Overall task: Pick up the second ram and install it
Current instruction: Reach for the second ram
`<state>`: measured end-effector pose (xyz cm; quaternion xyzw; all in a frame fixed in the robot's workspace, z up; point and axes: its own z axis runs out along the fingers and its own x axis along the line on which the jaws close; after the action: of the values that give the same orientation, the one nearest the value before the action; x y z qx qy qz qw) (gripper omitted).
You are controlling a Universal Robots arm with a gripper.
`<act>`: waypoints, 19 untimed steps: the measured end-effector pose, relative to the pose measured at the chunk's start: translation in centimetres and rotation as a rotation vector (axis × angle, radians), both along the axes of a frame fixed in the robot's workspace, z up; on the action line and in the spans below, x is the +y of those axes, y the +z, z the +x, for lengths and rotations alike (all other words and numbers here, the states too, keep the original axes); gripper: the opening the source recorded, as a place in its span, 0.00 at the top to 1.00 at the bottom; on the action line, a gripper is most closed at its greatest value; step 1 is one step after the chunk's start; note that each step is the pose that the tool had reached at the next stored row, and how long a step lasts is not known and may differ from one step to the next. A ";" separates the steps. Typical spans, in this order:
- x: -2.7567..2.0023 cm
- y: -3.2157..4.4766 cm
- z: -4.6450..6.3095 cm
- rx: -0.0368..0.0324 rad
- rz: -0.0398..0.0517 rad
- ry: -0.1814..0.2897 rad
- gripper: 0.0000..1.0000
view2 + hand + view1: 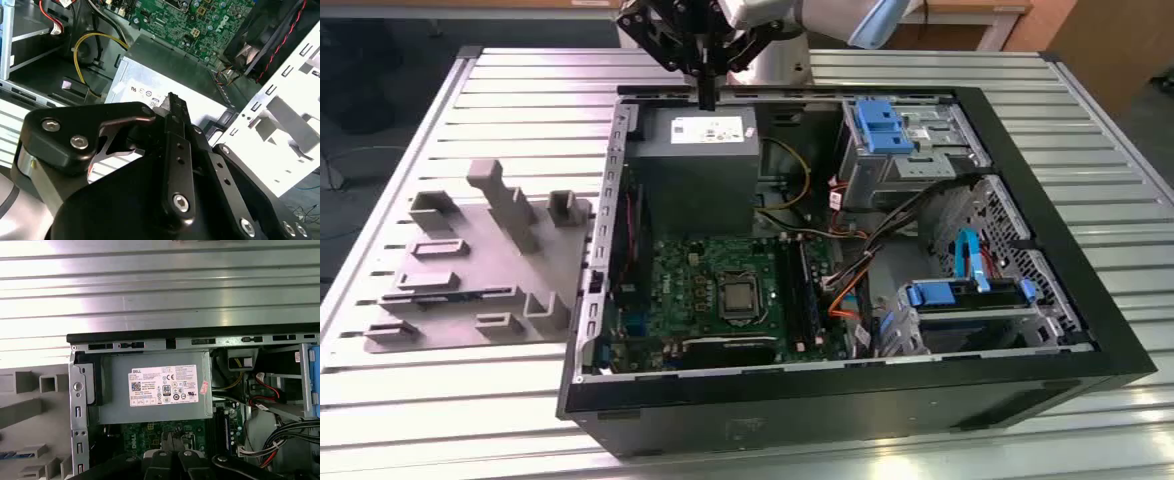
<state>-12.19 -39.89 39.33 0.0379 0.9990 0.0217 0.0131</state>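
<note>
gripper (707, 95) is held above the far edge of the case (854, 405), fingers together, nothing clamped | second ram (454, 296) is judged lying in the grey fixture (467, 240), left of the case | pickup and install not yet done

A lab bench: slatted metal table (520, 100), opened computer case (854, 400)
</note>
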 end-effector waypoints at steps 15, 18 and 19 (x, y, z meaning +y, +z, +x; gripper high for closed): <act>0.00 -0.01 -0.2 -0.0001 -0.0001 0.000 0.89; 0.00 -0.05 -0.8 -0.0007 0.0000 0.000 0.89; 0.00 -0.06 -1.0 -0.0010 0.0000 0.000 0.89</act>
<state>-13.17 -39.90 39.27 0.0378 0.9990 0.0217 0.0135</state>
